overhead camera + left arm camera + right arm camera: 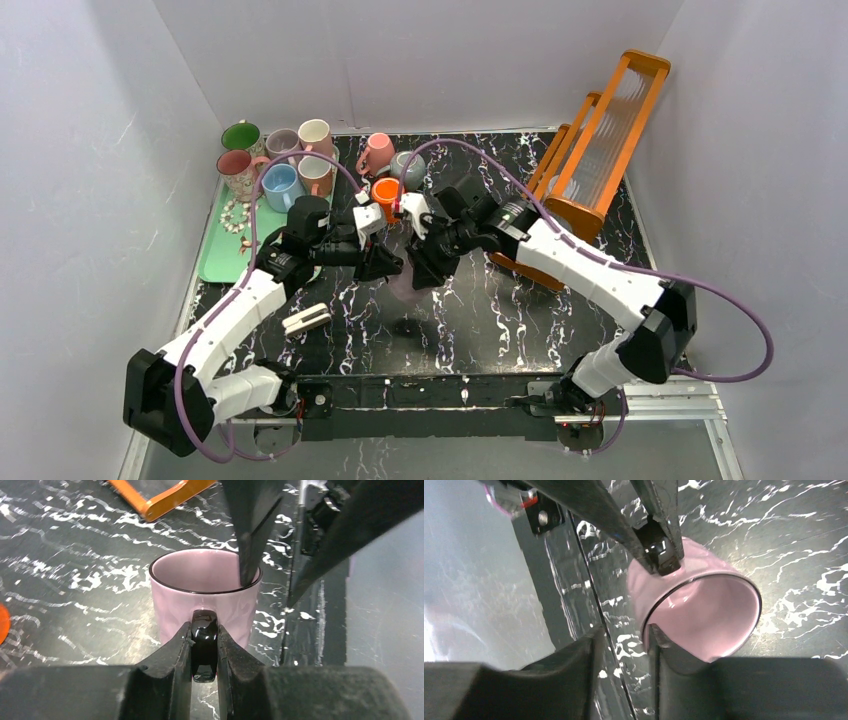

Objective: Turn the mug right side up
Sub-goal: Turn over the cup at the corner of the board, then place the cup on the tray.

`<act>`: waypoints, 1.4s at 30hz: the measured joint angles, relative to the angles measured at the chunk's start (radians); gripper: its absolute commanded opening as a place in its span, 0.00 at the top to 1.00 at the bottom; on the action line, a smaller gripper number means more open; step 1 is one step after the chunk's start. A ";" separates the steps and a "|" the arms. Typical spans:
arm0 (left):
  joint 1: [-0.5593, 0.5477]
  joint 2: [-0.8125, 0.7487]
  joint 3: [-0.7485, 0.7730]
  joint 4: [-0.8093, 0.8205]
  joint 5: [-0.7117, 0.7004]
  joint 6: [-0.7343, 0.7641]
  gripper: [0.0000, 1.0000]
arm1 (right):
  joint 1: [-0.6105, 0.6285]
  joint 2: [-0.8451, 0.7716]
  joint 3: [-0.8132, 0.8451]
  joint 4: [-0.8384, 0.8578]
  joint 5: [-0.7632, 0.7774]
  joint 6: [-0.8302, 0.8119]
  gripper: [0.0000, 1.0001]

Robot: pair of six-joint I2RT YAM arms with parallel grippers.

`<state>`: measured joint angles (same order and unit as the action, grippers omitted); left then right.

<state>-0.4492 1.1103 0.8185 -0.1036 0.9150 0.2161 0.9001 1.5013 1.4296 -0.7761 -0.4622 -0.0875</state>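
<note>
The mug [200, 595] is pale pink with a dark rim and a glossy black handle [204, 650]. It is held mouth up, above the middle of the dark marbled table [520, 320]. My left gripper [204, 630] is shut on the handle, one finger on each side. My right gripper [621, 640] is open: one finger [669, 652] reaches down inside the mug [704, 610] against its wall, and the other stays outside with a gap showing. In the top view the left gripper [385, 265] and the right gripper [425, 270] meet over the mug [405, 288].
A green tray [215, 255] at the back left holds several mugs. Orange [386, 190], pink [377, 152] and grey [408, 168] mugs stand just behind the grippers. An orange rack [590, 150] leans at the back right. A cream clip [307, 318] lies beside the left arm.
</note>
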 measured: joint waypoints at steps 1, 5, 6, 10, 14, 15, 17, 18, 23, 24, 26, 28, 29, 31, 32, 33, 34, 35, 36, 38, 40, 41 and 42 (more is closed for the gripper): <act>0.000 -0.004 0.000 -0.010 -0.027 0.001 1.00 | 0.001 -0.016 -0.007 0.022 0.012 0.009 0.40; 0.000 -0.018 -0.021 -0.008 -0.147 -0.013 1.00 | 0.001 -0.113 -0.039 0.106 0.074 0.044 0.20; 0.000 -0.027 -0.034 0.002 -0.185 -0.023 1.00 | 0.002 -0.138 -0.045 0.126 0.095 0.059 0.11; 0.000 -0.064 -0.072 0.042 -0.307 -0.058 1.00 | 0.002 -0.222 -0.076 0.197 0.165 0.115 0.01; 0.003 -0.094 -0.089 0.093 -0.443 -0.090 1.00 | 0.002 -0.283 -0.133 0.254 0.228 0.167 0.01; 0.005 -0.101 -0.093 0.103 -0.472 -0.096 1.00 | 0.002 -0.298 -0.151 0.267 0.241 0.179 0.01; 0.020 -0.128 -0.111 0.130 -0.574 -0.121 1.00 | 0.002 -0.333 -0.194 0.294 0.267 0.204 0.01; 0.029 -0.137 -0.116 0.138 -0.613 -0.129 1.00 | 0.002 -0.346 -0.208 0.301 0.276 0.214 0.01; 0.173 -0.185 -0.161 0.208 -0.860 -0.214 1.00 | 0.002 -0.404 -0.273 0.343 0.305 0.247 0.01; 0.214 -0.187 -0.168 0.220 -0.890 -0.229 1.00 | 0.002 -0.412 -0.281 0.352 0.308 0.249 0.01; 0.315 -0.188 -0.187 0.252 -0.955 -0.264 1.00 | 0.002 -0.428 -0.294 0.365 0.312 0.253 0.01; 0.391 -0.185 -0.200 0.264 -1.038 -0.285 1.00 | 0.002 -0.444 -0.308 0.372 0.315 0.257 0.01; 0.414 -0.182 -0.205 0.269 -1.075 -0.290 1.00 | 0.002 -0.456 -0.319 0.378 0.316 0.259 0.01; 0.439 -0.172 -0.216 0.287 -1.149 -0.297 1.00 | 0.002 -0.470 -0.332 0.384 0.316 0.261 0.01; 0.445 -0.166 -0.223 0.301 -1.186 -0.299 1.00 | 0.002 -0.475 -0.335 0.384 0.316 0.261 0.01; 0.451 -0.157 -0.229 0.315 -1.216 -0.299 1.00 | 0.002 -0.478 -0.339 0.387 0.316 0.261 0.01; 0.461 -0.146 -0.238 0.338 -1.240 -0.299 1.00 | 0.002 -0.481 -0.342 0.389 0.315 0.261 0.01; 0.469 -0.132 -0.245 0.359 -1.257 -0.299 1.00 | 0.002 -0.483 -0.345 0.391 0.315 0.261 0.01; 0.479 -0.116 -0.251 0.380 -1.272 -0.298 1.00 | 0.002 -0.485 -0.348 0.392 0.314 0.261 0.01; 0.509 -0.067 -0.255 0.425 -1.303 -0.295 1.00 | 0.002 -0.484 -0.349 0.392 0.314 0.260 0.01; 0.544 -0.010 -0.255 0.476 -1.321 -0.295 1.00 | 0.002 -0.485 -0.349 0.393 0.310 0.260 0.01; 0.566 0.021 -0.255 0.505 -1.323 -0.296 1.00 | 0.002 -0.485 -0.350 0.395 0.309 0.260 0.01; 0.582 0.045 -0.255 0.526 -1.323 -0.296 1.00 | 0.002 -0.485 -0.354 0.402 0.307 0.259 0.01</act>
<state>0.1329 1.1549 0.5636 0.4221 -0.4076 -0.0803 0.9020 1.0161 1.0752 -0.3740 -0.1551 0.1719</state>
